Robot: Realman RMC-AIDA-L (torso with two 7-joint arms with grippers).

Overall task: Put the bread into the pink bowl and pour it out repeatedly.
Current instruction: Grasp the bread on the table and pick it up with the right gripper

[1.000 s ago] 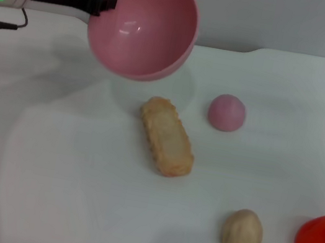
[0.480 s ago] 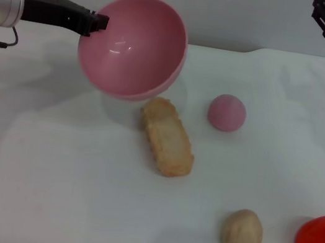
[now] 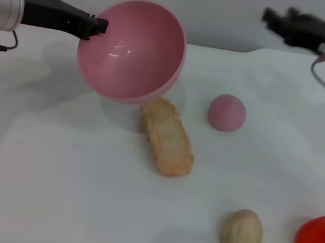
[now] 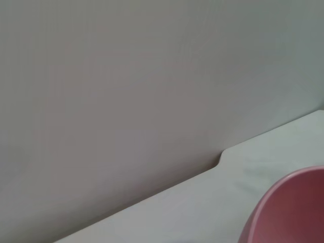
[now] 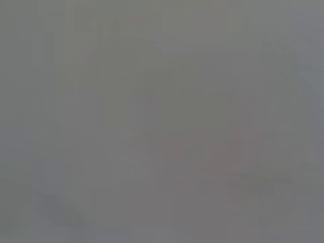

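Bread (image 3: 166,137) lies on the table (image 3: 62,192), out of the pink bowl (image 3: 131,50). The left gripper (image 3: 98,24) pinches the bowl's rim, holding it tipped up. The right gripper (image 3: 275,18) hangs far back. Bread must go in again.

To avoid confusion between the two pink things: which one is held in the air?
The pink bowl, tilted and gripped at its rim by the left gripper. The small pink dome sits on the table.
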